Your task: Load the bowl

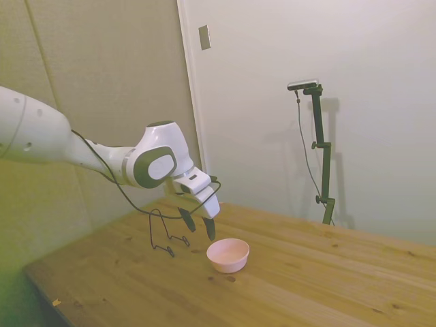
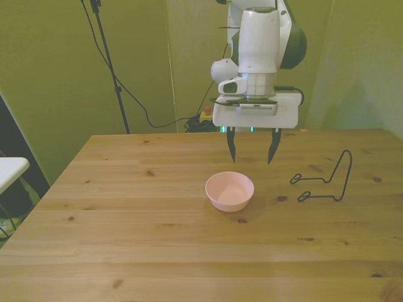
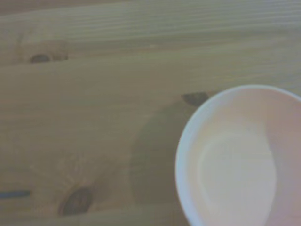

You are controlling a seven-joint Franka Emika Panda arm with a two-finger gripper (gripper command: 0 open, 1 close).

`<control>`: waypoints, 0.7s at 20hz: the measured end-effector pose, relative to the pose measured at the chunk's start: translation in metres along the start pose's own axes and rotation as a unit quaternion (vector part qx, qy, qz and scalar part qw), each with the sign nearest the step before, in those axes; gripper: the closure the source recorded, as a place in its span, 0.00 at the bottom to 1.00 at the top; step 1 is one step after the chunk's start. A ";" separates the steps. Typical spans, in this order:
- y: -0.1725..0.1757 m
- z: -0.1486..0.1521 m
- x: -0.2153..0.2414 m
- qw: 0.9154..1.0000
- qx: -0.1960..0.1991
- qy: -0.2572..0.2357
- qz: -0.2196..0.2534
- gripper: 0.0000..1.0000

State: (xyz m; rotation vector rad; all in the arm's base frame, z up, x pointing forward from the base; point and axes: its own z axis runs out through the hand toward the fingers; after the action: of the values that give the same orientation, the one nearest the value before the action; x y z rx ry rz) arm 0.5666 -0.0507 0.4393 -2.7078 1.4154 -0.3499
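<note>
The pale pink bowl [image 1: 228, 254] [image 2: 230, 190] stands upright and empty on the wooden table [image 2: 126, 220]. My gripper [image 2: 252, 148] [image 1: 199, 225] hangs open above the table, just behind the bowl and slightly toward the front view's right, with nothing between its dark fingers [image 2: 231, 146]. It does not touch the bowl. The wrist view shows the bowl [image 3: 240, 160] from above, empty, cut off by the picture's edge.
A thin black wire rack [image 2: 324, 182] [image 1: 163, 235] stands on the table at the front view's right of the bowl. A white object [image 2: 9, 171] pokes in at the front view's far left, off the table. Cables hang behind the table.
</note>
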 end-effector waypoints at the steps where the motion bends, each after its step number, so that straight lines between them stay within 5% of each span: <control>1: -0.006 0.007 0.003 1.000 -0.002 -0.002 -0.001 0.00; 11: -0.027 0.066 0.003 1.000 -0.023 -0.018 0.005 0.00; 12: -0.027 0.070 0.005 0.999 -0.026 -0.019 0.008 1.00; 14: -0.028 0.078 0.007 0.999 -0.030 -0.021 0.010 1.00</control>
State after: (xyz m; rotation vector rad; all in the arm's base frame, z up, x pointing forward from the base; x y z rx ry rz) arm 0.6107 -0.0438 0.3689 -2.7281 1.4646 -0.2532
